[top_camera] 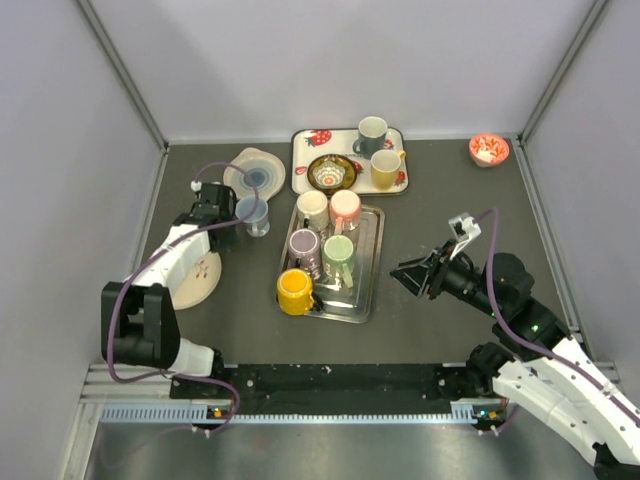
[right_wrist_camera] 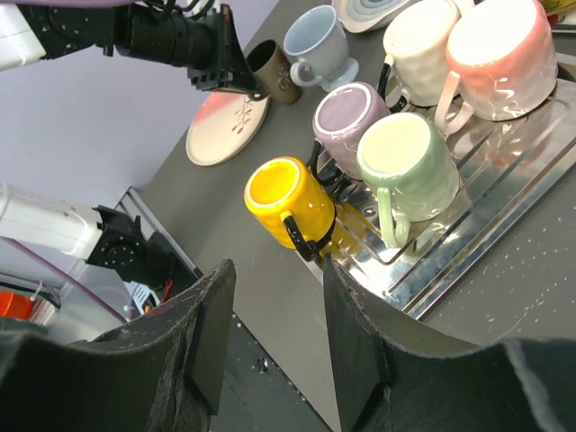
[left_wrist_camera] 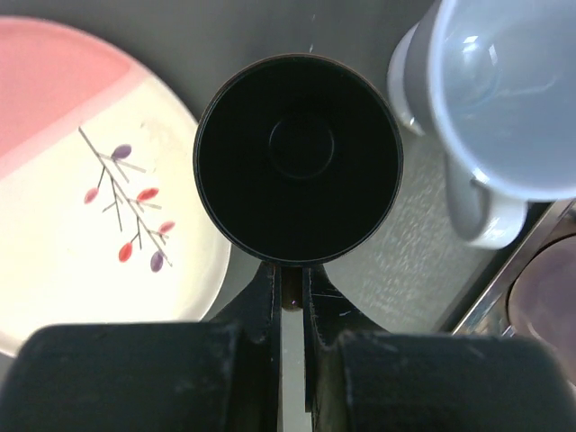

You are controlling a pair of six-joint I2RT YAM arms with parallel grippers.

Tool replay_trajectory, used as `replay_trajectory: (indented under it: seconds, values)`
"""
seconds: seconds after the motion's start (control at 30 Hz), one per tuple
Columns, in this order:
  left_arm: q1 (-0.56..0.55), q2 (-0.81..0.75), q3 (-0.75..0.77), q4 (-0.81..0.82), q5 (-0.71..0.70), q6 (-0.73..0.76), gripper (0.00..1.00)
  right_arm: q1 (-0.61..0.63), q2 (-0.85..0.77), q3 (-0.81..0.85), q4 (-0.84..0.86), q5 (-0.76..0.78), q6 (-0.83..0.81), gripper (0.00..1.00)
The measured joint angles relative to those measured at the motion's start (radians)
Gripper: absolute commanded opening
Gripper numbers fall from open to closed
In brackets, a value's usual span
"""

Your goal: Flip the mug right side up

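A dark brown mug hangs from my left gripper, which is shut on its handle. Its dark open mouth faces the wrist camera. In the right wrist view the mug is tilted, just above the table beside the left gripper. In the top view the left gripper covers the mug, between a pink-and-cream plate and a light blue mug. My right gripper is open and empty, right of the metal tray; it also shows in its wrist view.
The metal tray holds several upturned mugs, one of them yellow. A strawberry tray at the back carries two mugs and a bowl. A grey-blue plate lies behind the left gripper. A red bowl sits far right.
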Motion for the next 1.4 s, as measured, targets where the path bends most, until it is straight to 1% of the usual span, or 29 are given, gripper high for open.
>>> replay_trajectory:
  seconds: [0.17, 0.37, 0.57, 0.63, 0.67, 0.77, 0.8, 1.0, 1.03, 1.13, 1.23, 1.33, 1.4]
  values:
    - [0.003, 0.051, 0.053, 0.031, 0.002, -0.002, 0.00, 0.000, 0.000, 0.000, 0.000, 0.001, -0.005, 0.44]
    - [0.027, 0.112, 0.073, 0.046, 0.003, -0.001, 0.00, 0.000, 0.000, -0.001, -0.002, 0.006, -0.009, 0.45]
    - [0.037, 0.129, 0.089, 0.045, 0.003, 0.000, 0.01, 0.000, 0.008, 0.000, -0.006, 0.011, -0.016, 0.45]
    - [0.039, 0.130, 0.089, 0.045, 0.003, 0.002, 0.08, 0.000, 0.014, -0.001, -0.007, 0.011, -0.016, 0.45]
    - [0.040, 0.130, 0.089, 0.045, 0.003, 0.002, 0.18, 0.000, 0.016, -0.001, -0.007, 0.011, -0.017, 0.45]
    - [0.043, 0.130, 0.089, 0.043, 0.002, 0.008, 0.32, 0.000, 0.016, -0.001, -0.007, 0.011, -0.017, 0.45]
    - [0.045, 0.130, 0.089, 0.043, 0.001, 0.009, 0.39, 0.000, 0.016, -0.001, -0.007, 0.011, -0.017, 0.45]
    - [0.048, 0.127, 0.089, 0.035, -0.010, 0.008, 0.56, 0.000, 0.016, -0.001, -0.007, 0.011, -0.017, 0.45]
    - [0.048, 0.125, 0.089, 0.032, -0.013, 0.006, 0.62, 0.000, 0.016, -0.001, -0.008, 0.011, -0.017, 0.45]
    - [0.048, 0.100, 0.102, -0.020, -0.026, 0.001, 0.67, 0.000, 0.016, -0.001, -0.007, 0.011, -0.017, 0.45]
    - [0.049, 0.037, 0.121, -0.069, -0.036, -0.008, 0.68, 0.000, 0.016, -0.001, -0.007, 0.011, -0.018, 0.46]
    - [0.039, -0.112, 0.119, -0.108, -0.042, -0.011, 0.69, 0.000, 0.017, -0.001, -0.007, 0.012, -0.026, 0.48]
    - [0.004, -0.238, 0.111, -0.115, -0.065, -0.019, 0.69, 0.000, 0.023, -0.001, -0.007, 0.015, -0.034, 0.50]
